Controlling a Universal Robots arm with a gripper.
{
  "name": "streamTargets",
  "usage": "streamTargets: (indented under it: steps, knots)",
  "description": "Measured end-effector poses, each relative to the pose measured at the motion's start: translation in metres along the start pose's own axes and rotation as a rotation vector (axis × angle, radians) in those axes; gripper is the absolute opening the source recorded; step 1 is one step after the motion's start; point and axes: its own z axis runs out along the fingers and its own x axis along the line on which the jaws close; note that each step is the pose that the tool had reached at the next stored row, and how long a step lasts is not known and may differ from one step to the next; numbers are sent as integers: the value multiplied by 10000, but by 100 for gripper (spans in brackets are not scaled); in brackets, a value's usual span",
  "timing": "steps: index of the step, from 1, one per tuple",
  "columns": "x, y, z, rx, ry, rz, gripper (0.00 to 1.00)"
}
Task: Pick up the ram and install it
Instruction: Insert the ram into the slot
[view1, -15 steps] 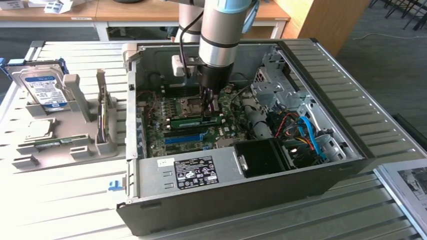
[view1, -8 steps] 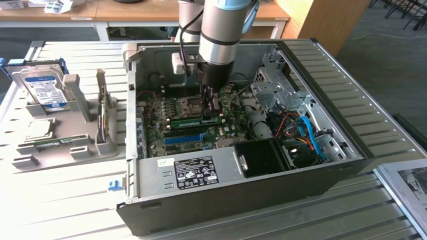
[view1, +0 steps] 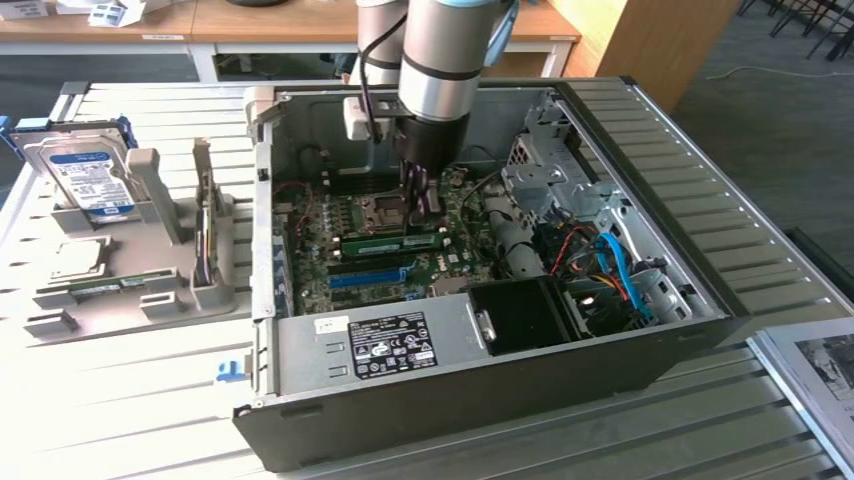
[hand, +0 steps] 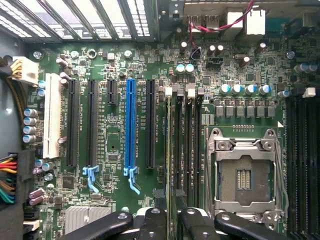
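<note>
Ram: you are looking at the ram (view1: 387, 242) sitting on edge in a memory slot of the motherboard (view1: 320, 225), inside the open computer case (view1: 667, 250).
Ram's neighbours: it is lying between the blue expansion slot (view1: 367, 277) and the processor socket (view1: 376, 210), parallel to the slot and just beside the socket.
Ram from the wrist: you are seeing it edge-on (hand: 174, 150), a thin green line running the length of its slot, again between the blue slot (hand: 130, 125) and the socket (hand: 245, 172).
Gripper: the gripper (view1: 424, 208) is hanging straight down into the case over the end of the stick toward the exterior view's right, with its tips reaching down to the stick's top edge.
Fingers: the black fingers (hand: 152, 224) are standing one on each side of the stick's line. They are closed and grasping the stick.
Case: it is lying on its side on the slatted table (view1: 134, 420), with the labelled power supply (view1: 387, 345) at the near end.
Holder: the grey holder (view1: 120, 300) is sitting well apart on the exterior view's left. It is carrying the hard drive (view1: 83, 175) upright and the square processor chip (view1: 80, 258) lying flat in front of it.
</note>
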Motion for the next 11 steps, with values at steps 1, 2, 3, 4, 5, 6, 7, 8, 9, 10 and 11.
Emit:
streamTargets:
  steps: [1,2,3,4,5,6,7,8,9,10,11]
  knots:
    - [1,1,-13,0,0,0,20]
    - [1,1,-25,0,0,0,20]
    - [1,2,-37,0,0,0,20]
    - [2,2,-49,0,0,0,20]
    - [3,3,-63,1,-1,0,20]
    - [3,4,-75,1,-1,0,20]
    - [4,4,-87,0,0,0,20]
    - [4,5,-100,0,0,0,20]
    - [5,6,-111,0,0,0,20]
    - [5,6,-122,1,0,0,20]
    - [5,7,-132,0,-1,0,20]
